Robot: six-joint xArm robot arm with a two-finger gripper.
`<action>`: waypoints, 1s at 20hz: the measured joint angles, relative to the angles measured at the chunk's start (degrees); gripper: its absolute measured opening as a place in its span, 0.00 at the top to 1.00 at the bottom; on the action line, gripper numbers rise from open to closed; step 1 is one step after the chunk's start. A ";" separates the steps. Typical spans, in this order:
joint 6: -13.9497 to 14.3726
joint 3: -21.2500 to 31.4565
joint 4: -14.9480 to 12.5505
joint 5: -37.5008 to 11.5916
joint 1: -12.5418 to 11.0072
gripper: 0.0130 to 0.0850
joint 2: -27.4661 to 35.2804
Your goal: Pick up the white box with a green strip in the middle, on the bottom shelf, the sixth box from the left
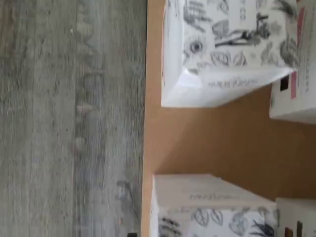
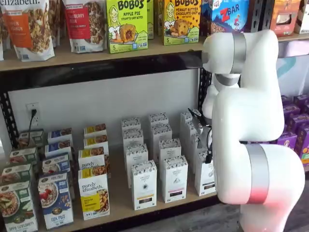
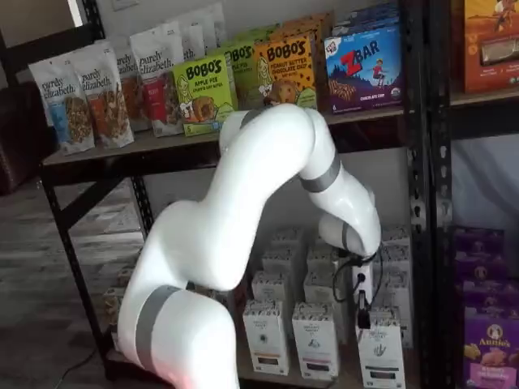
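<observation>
The pincer (image 3: pixel 362 314) is hanging low beside the white box (image 3: pixel 381 355), its fingers' state unclear, and that light, stiff carton is probably inviting a grip across its narrow sides.

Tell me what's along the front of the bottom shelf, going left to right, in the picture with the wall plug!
Nature's Path box → blue cereal box → Purely Elizabeth box → white carton → white carton → the white box → robot arm.
</observation>
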 joint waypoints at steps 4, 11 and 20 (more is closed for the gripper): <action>2.41 -3.35 -2.73 2.12 -0.04 0.00 1.88; 7.14 -5.52 -8.35 5.00 -0.12 0.00 2.75; 10.59 -2.31 -12.94 3.02 -0.65 0.00 1.57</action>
